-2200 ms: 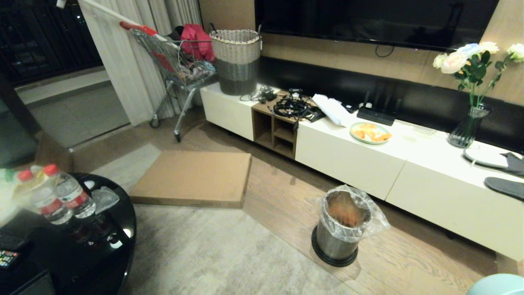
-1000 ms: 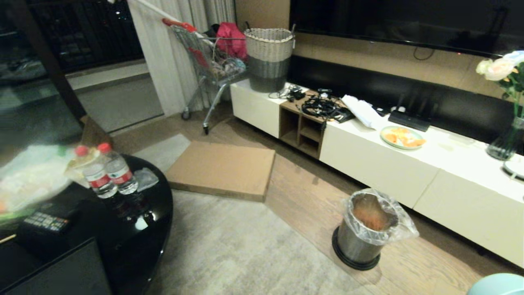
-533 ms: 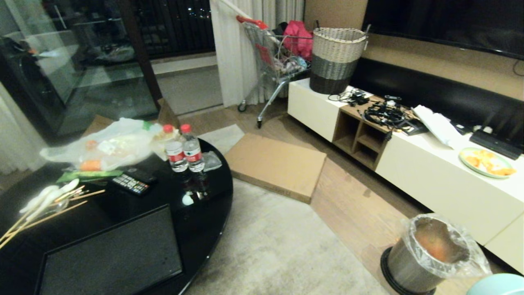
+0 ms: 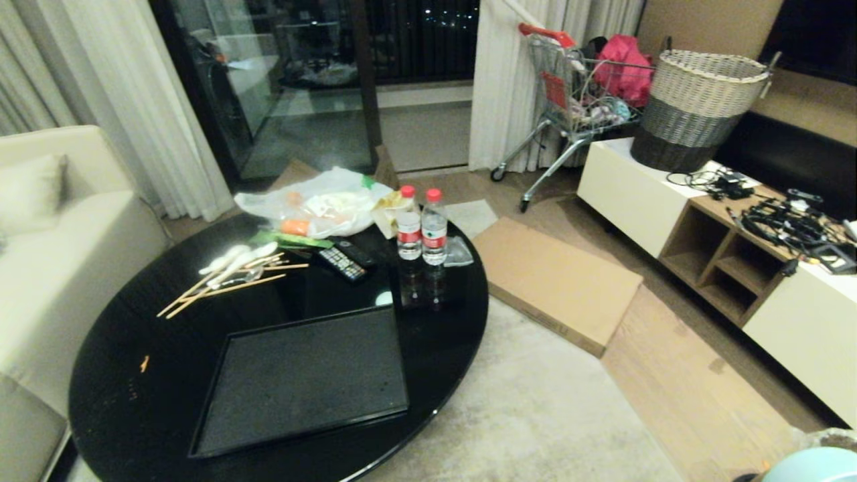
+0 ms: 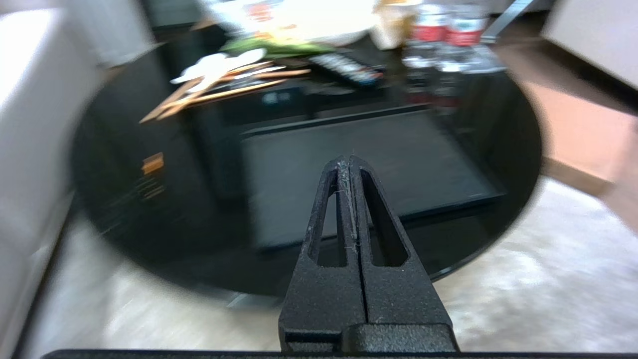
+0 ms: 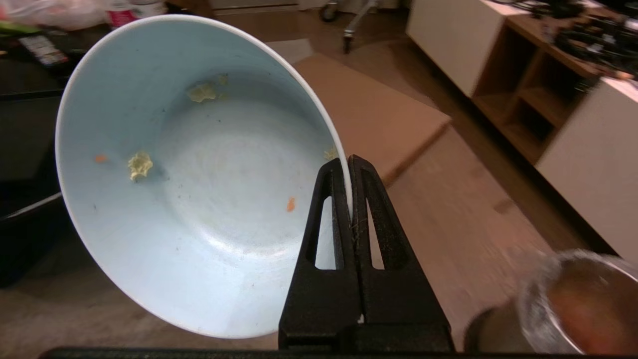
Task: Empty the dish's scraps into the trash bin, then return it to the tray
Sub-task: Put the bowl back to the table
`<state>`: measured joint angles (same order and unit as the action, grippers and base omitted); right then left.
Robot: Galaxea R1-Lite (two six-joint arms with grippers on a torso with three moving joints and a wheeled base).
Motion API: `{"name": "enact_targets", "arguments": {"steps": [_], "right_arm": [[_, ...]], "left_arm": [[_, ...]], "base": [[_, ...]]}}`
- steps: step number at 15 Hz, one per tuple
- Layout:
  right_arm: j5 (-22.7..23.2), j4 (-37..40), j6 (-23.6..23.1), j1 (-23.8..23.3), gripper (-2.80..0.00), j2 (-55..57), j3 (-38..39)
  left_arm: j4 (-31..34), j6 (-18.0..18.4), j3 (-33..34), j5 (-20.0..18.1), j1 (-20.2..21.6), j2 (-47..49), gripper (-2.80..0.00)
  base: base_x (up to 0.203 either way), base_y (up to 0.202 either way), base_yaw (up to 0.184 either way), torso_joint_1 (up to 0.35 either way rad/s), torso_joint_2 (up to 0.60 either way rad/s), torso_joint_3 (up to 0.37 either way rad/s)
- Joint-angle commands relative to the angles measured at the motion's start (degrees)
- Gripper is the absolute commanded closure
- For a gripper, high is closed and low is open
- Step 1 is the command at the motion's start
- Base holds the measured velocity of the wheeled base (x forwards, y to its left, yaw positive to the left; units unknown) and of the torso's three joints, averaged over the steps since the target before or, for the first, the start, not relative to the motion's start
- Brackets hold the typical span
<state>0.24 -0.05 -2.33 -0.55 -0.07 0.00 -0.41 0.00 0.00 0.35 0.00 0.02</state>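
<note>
1. On round black table (image 4: pixel 120 348) — tray (image 4: pixel 301 381), flat, bare dark inner surface, near the table's front edge.
2. Behind tray on same table: two water bottles (image 4: pixel 422 231) upright side by side, remote (image 4: pixel 341 262), wooden skewers (image 4: pixel 221 284), white plastic bag (image 4: pixel 315 201) at the far edge.
3. In right wrist view — right gripper (image 6: pixel 351 169) clamped tight on rim of dish (image 6: pixel 199 169), one finger inside the rim, one outside.
4. Dish tipped toward wrist camera, held in the air beside the table, above rug and floor. Mostly emptied; only a few scraps (image 6: pixel 139 164) stuck to the inner wall — pale yellow bits plus small orange specks.
5. Trash bin (image 6: pixel 563 309) on floor close to the held dish, off to the far side from the table; steel wall and clear liner showing.
6. In left wrist view: left gripper (image 5: pixel 349 167) fully closed, gripping nothing, hanging clear of the table with tray ahead of it.
7. Beyond table: flat cardboard box (image 4: pixel 556 281) on floor, white media cabinet (image 4: pixel 629 194) with woven basket (image 4: pixel 696 110) on top, shopping cart (image 4: pixel 576 100) by curtains.
</note>
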Motion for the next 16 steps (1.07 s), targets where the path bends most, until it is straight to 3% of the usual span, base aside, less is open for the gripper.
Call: {"name": "enact_targets", "arguments": {"steps": [1, 12, 16], "right_arm": [[0.0, 0.0, 0.0, 0.0, 0.00, 0.1, 0.0], [0.0, 0.0, -0.1, 0.0, 0.00, 0.1, 0.0], [0.0, 0.0, -0.2, 0.0, 0.00, 0.1, 0.0]], "left_arm": [[0.0, 0.0, 0.0, 0.0, 0.0, 0.0, 0.00], [0.0, -0.1, 0.0, 0.1, 0.0, 0.0, 0.00], [0.0, -0.2, 0.0, 0.1, 0.0, 0.0, 0.00]], "base": [[-0.002, -0.009, 0.164, -0.005, 0.01, -0.002], [-0.002, -0.008, 0.164, 0.005, 0.00, 0.003], [-0.001, -0.001, 0.023, 0.002, 0.00, 0.002]]}}
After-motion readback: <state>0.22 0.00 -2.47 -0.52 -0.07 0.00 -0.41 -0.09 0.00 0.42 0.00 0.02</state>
